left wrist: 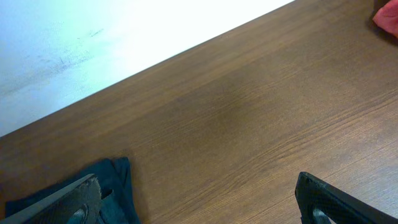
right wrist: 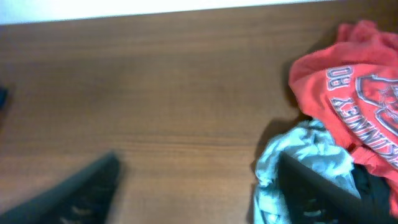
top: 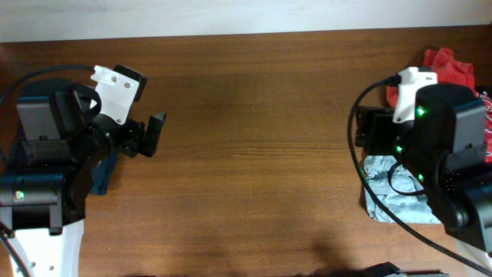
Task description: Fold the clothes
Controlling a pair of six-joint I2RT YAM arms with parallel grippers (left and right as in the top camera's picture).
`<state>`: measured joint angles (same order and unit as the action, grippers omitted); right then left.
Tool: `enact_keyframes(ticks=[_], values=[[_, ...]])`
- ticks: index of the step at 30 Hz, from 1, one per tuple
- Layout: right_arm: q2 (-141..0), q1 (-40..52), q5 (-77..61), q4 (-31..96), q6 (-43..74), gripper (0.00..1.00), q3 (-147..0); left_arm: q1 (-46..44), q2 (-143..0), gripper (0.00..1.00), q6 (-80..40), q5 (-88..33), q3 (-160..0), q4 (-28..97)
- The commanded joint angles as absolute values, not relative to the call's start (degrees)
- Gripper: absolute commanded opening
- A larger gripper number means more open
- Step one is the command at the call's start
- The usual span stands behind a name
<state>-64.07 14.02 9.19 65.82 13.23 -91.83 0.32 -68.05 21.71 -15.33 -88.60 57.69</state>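
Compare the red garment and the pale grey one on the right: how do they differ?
The red garment carries grey printed lettering; the grey garment looks plain. Red lies toward the back edge, grey nearer the front, partly under the right arm. Both are crumpled and touch.

We look down on a wooden table (top: 254,154), mid-brown, its fine grain running left to right and filling nearly the whole overhead view. Beyond its far edge lies a pale, whitish surface (top: 231,15); we cannot tell whether it is wall or floor. From the left wrist view it looks brightly lit, almost washed out.
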Motion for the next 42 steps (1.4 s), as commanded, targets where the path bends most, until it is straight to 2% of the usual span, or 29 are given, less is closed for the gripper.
enact_keyframes(ticks=[1,19,23,27,30,37,42], values=[[-64.4,14.2,12.7,66.4,15.3,0.99,-92.2,0.1,-68.7,0.99,22.6,-14.7,-88.8,57.7],[-70.7,14.2,11.8,68.4,13.9,0.99,-92.2,0.1,-68.7,1.00,22.6,-14.7,-88.8,57.8],[-70.9,14.2,5.1,68.8,13.8,0.99,-92.2,0.1,-68.7,1.00,22.6,-14.7,-88.8,57.8],[-69.9,14.2,9.5,73.3,14.3,0.99,-92.3,0.1,-68.7,1.00,22.6,-14.7,-88.8,57.8],[-65.9,14.2,9.8,78.2,15.3,0.99,-92.3,0.1,-68.7,1.00,22.6,-14.7,-88.8,57.8],[-56.1,12.4,18.7,77.6,12.6,0.98,-90.1,0.1,-68.7,1.00,22.6,-14.7,-88.8,57.8],[-45.8,4.1,18.4,71.6,11.9,0.99,-75.5,0.1,-68.7,1.00,22.6,-14.7,-88.8,57.8]])
